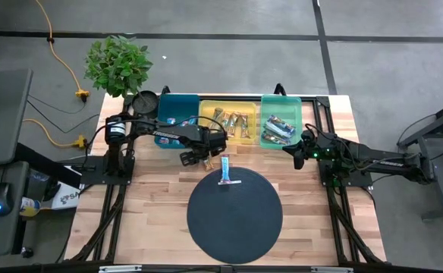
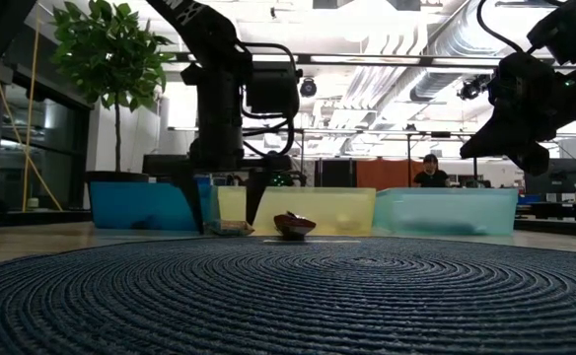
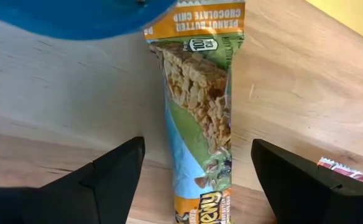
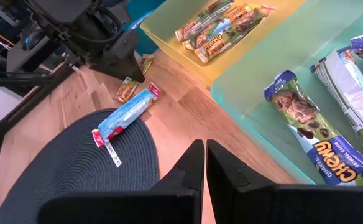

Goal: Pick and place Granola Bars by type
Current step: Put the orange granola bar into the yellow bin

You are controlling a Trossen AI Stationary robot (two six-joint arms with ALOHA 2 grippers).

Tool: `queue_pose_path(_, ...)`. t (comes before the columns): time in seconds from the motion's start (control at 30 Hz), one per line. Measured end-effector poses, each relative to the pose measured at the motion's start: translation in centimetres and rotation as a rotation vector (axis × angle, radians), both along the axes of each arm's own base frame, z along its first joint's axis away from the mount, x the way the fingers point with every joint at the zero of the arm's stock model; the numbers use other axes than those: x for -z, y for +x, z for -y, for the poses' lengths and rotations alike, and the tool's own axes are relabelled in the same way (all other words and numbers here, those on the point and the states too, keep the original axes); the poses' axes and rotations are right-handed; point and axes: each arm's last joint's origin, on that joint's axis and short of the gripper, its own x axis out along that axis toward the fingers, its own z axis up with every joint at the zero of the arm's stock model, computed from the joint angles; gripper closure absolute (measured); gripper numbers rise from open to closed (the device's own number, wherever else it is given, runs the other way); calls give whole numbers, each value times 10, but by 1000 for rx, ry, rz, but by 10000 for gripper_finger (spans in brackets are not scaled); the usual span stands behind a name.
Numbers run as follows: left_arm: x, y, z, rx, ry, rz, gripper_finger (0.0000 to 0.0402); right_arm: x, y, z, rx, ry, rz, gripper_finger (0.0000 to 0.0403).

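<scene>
Tabletop bar (image 3: 200, 124) (ends cut off) between open jaws.

1. The surface (image 1: 153, 205) was pale wood with a visible grain and a smooth finish.
2. The round mat (image 1: 234, 216) was dark woven cord, ribbed and matt.
3. The three trays (image 1: 240, 102) were smooth, translucent plastic.
4. The granola bars (image 3: 200, 118) wore glossy, crinkled printed film.
5. The left claw (image 3: 197, 180) looked like matt black plastic.
</scene>
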Motion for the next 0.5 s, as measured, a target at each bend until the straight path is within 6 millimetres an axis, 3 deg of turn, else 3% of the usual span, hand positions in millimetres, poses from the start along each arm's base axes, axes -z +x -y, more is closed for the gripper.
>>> queue_pose_path(0.5, 2, -2, 1, 6, -5, -19, 212, 0, 0, 0, 0, 0, 0, 402)
